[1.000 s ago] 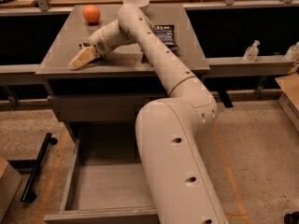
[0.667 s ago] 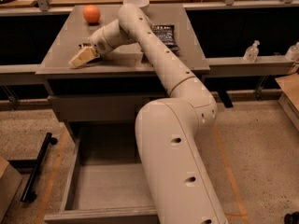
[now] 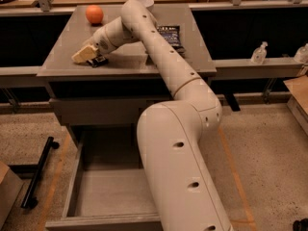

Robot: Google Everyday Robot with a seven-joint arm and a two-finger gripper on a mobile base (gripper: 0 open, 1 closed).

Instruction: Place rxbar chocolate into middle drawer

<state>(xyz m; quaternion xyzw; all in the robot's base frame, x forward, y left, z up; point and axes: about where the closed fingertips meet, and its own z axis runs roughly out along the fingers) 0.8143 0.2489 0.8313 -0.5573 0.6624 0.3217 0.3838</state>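
Change: the gripper is closing; the arm stays stretched over the table [image 3: 67, 37], with the gripper [image 3: 83, 55] in the same place near its left front.
Camera view, bar: the chocolate bar [image 3: 98, 60] lies on the table, tucked under the gripper on the side nearer the table's front, partly hidden.
Long axis: seemingly along the table's front edge.
Grip: cannot tell whether it holds the bar.
Drawer: the middle drawer [image 3: 106, 191] is open, below and well apart.

One high view behind the arm [image 3: 178, 143] — looking down; claw [image 3: 86, 56] far, left on the countertop [image 3: 62, 38].
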